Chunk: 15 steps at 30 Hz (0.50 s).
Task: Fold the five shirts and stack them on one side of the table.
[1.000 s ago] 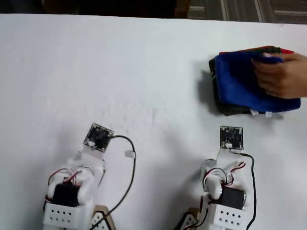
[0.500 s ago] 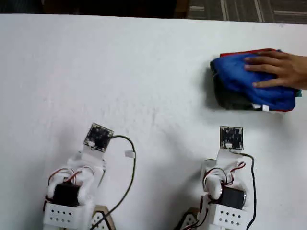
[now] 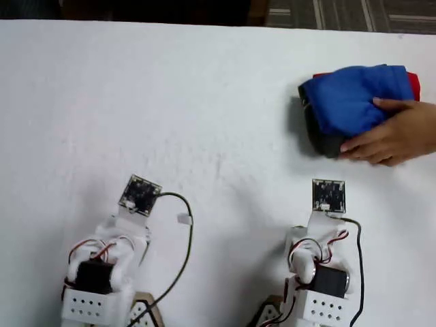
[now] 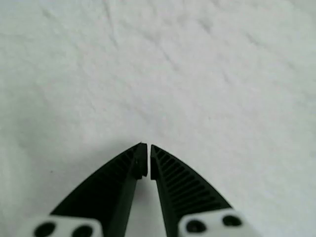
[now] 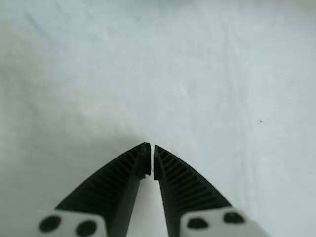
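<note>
A stack of folded shirts [image 3: 347, 102] lies at the right side of the white table [image 3: 170, 95], blue on top, a red edge [image 3: 412, 83] at the far right, a dark one [image 3: 319, 139] beneath. A person's hand [image 3: 392, 136] grips the stack's near edge. Both arms sit folded back at the near edge, well short of the stack. My left gripper [image 4: 145, 148] is shut and empty over bare cloth. My right gripper [image 5: 149, 148] is likewise shut with nothing in it.
The left arm [image 3: 102, 262] and right arm [image 3: 320, 269] stand side by side at the near edge. A black cable [image 3: 185, 238] loops beside the left arm. The table's far edge [image 3: 204, 24] meets dark floor.
The hand has slid from the top of the stack to its near side, and the blue shirt has bunched up and shifted. Neither arm has moved.
</note>
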Motion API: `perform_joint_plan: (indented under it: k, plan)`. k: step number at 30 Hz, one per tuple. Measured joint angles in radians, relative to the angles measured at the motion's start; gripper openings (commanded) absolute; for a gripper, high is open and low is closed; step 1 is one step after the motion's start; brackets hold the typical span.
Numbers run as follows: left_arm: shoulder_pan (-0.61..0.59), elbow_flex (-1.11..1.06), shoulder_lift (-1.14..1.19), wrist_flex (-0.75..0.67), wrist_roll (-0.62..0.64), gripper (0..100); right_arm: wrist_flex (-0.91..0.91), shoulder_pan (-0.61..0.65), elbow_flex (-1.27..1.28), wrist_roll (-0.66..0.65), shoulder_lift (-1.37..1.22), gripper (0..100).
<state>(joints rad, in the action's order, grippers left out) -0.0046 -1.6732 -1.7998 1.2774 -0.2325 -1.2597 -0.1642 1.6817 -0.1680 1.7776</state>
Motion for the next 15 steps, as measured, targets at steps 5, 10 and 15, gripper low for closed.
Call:
perform_joint_plan:
  k: [5, 10, 15]
  plan:
    - [0.000, 0.000, 0.000, 0.000, 0.000, 4, 0.000, 0.000, 0.000, 0.000, 0.000, 1.8]
    - [0.000, 0.000, 0.000, 0.000, 0.000, 4, 0.000, 0.000, 0.000, 0.000, 0.000, 1.8]
    - [0.000, 0.000, 0.000, 0.000, 0.000, 4, 0.000, 0.000, 0.000, 0.000, 0.000, 1.8]
